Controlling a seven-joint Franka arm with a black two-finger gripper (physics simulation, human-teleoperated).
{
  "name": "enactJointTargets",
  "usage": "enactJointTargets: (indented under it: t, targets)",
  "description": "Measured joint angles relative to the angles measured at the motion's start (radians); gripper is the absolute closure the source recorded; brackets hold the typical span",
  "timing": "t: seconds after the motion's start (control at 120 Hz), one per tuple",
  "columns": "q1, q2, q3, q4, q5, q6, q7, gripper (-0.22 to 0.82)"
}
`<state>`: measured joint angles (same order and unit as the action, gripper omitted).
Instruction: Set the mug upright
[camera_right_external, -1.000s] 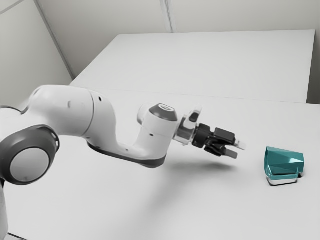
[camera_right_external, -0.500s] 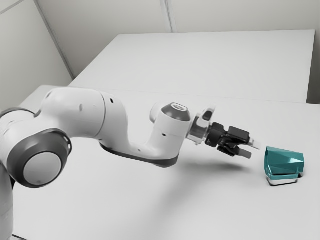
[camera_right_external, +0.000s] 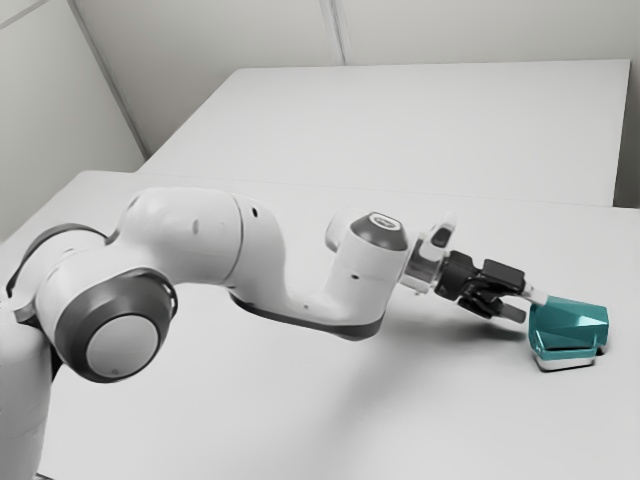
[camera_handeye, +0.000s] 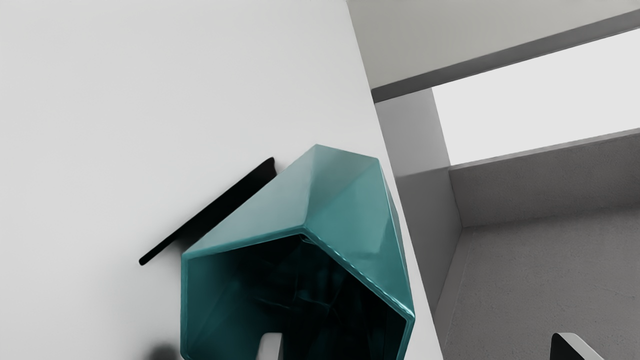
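Note:
The gripper (camera_right_external: 525, 304) reaches level over the table, its fingertips at the open end of the teal mug (camera_right_external: 568, 325), which lies on its side. In the wrist view the mug (camera_handeye: 350, 200) turns its dark hollow mouth toward the hand. The fingers of the gripper (camera_handeye: 417, 345) stand wide apart; one tip overlaps the mouth, the other is outside the rim. Nothing is held between them. Whether the first tip is inside the mug cannot be told. A black strip-like part (camera_handeye: 215, 215) shows beside the mug's wall.
The white table (camera_right_external: 440, 420) carries the mug, with a second white surface (camera_right_external: 430, 120) behind it. In the wrist view the table's edge runs close beside the mug, with a grey floor (camera_handeye: 540, 280) and walls beyond.
The arm and gripper have moved toward the exterior view's right and slightly down, closing the gap to the mug. The mug has not moved.

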<state>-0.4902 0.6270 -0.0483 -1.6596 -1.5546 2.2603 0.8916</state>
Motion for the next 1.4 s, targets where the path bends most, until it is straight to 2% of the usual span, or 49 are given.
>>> enactJointTargets:
  t: [0.767, 0.9, 1.4]
  targets:
    - [-0.045, 0.129, 0.006, 0.160, 0.004, 0.007, -0.012, 0.04]
    - [-0.050, 0.132, 0.010, 0.163, 0.004, 0.007, -0.013, 0.12]
    - [-0.057, 0.133, 0.013, 0.179, 0.040, 0.007, -0.015, 0.51]
